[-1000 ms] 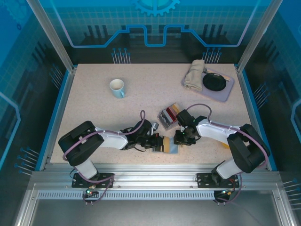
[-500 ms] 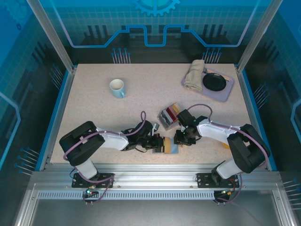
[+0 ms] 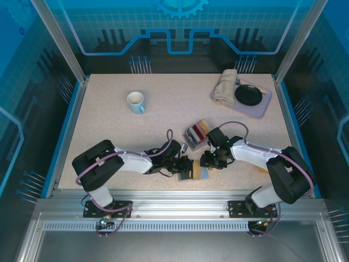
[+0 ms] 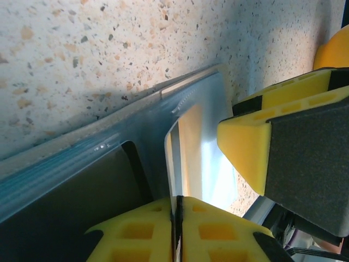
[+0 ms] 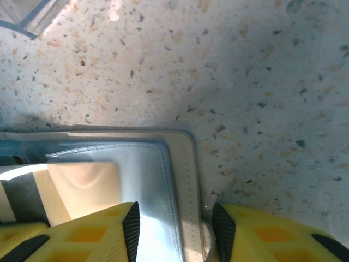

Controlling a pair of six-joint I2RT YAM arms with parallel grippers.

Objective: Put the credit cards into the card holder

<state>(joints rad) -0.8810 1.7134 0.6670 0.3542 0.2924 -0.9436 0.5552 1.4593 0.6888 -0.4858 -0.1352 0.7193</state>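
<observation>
The card holder (image 3: 200,173) is laid open at the near edge of the table (image 3: 109,125). A tan card (image 4: 192,147) is between the jaws of the left gripper (image 4: 177,201) over its silvery panel. The right gripper (image 5: 172,213) is held with jaws apart across its rim. The other credit cards (image 3: 195,133) are stacked just behind

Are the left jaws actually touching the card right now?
Touching. The left wrist view shows the left gripper nearly shut on the tan card, its edge between the jaws, over the card holder.
</observation>
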